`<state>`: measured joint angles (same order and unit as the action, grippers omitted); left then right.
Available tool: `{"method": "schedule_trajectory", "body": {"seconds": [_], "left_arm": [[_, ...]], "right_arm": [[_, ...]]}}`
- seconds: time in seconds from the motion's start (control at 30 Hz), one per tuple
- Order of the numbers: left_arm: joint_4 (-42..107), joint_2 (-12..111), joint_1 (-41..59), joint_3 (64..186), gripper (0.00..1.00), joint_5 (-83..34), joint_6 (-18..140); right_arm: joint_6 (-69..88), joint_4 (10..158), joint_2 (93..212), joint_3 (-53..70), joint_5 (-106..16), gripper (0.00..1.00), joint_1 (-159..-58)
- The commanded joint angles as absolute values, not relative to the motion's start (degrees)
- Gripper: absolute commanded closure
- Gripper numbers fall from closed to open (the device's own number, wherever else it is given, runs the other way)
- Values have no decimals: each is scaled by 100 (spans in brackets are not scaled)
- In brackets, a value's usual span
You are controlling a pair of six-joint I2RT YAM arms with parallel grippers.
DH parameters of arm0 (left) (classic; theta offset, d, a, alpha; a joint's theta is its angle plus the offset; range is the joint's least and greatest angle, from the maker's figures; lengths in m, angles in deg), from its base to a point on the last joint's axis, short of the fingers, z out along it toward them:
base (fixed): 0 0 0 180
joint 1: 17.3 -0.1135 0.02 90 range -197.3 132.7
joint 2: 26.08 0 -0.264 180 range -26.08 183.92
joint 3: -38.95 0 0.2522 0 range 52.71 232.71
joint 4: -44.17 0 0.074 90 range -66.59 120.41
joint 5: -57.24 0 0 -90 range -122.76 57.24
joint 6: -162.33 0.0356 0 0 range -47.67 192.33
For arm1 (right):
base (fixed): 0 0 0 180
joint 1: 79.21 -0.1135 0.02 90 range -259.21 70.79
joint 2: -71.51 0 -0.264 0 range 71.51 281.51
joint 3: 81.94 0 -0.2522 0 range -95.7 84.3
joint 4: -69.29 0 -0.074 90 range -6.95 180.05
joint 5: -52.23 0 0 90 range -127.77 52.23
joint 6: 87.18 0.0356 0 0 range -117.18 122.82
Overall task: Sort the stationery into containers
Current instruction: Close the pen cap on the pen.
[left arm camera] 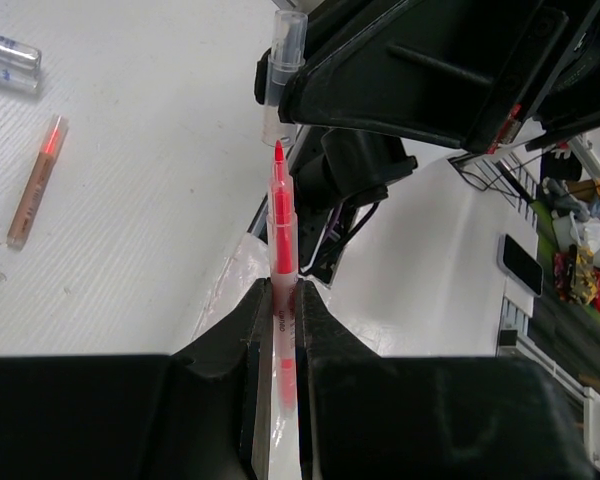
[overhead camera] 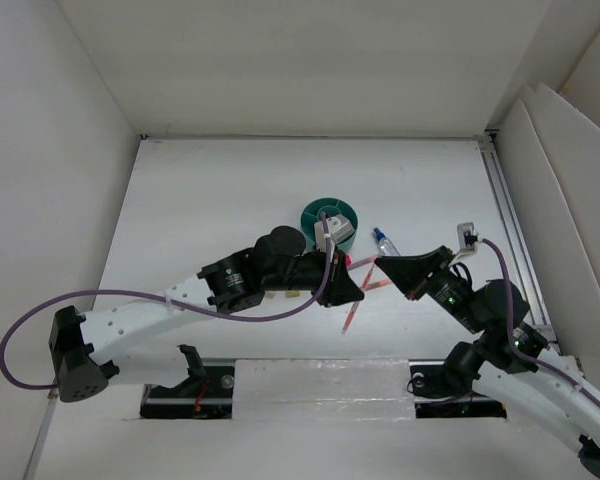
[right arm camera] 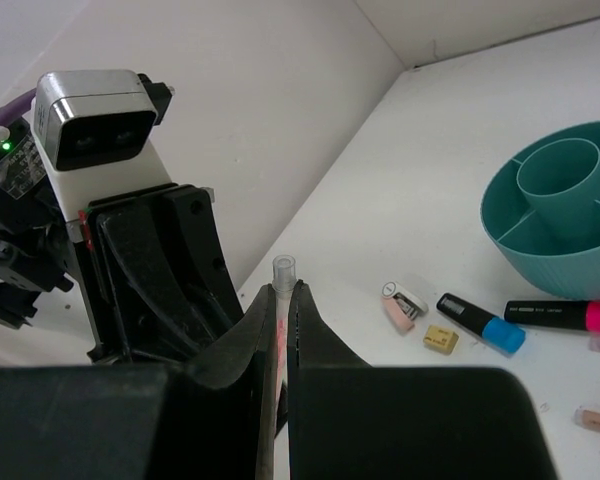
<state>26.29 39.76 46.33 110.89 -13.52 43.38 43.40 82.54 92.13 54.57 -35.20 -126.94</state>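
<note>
Two grips mid-air, left to right: left fingers (left arm camera: 230, 340) clenched on pink pen (left arm camera: 283, 240), tip bare; right fingers (right arm camera: 237, 348) clamped on clear cap (left arm camera: 280, 60) right at that tip. Both above surface (overhead camera: 180, 200), just near of teal organizer (overhead camera: 330, 213). Risk of jam or ink smear from off-axis capping, slip from thin barrel grip. Barrel print too small to read; blue label on bottle (left arm camera: 5, 60) blurred.

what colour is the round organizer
Teal; the right wrist view shows the organizer best.
</note>
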Motion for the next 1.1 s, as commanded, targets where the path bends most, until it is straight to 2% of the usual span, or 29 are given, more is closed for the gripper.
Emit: {"method": "schedule_trajectory", "body": {"seconds": [0.0,1.07], "left_arm": [[2821,3992,4624,11336,100,-1246,4420],[2874,4000,4624,11493,100,-1896,4297]], "right_arm": [[4351,8121,9199,5389,-3461,100,-12738],[4404,8059,9409,5495,-3777,100,-12738]]}}
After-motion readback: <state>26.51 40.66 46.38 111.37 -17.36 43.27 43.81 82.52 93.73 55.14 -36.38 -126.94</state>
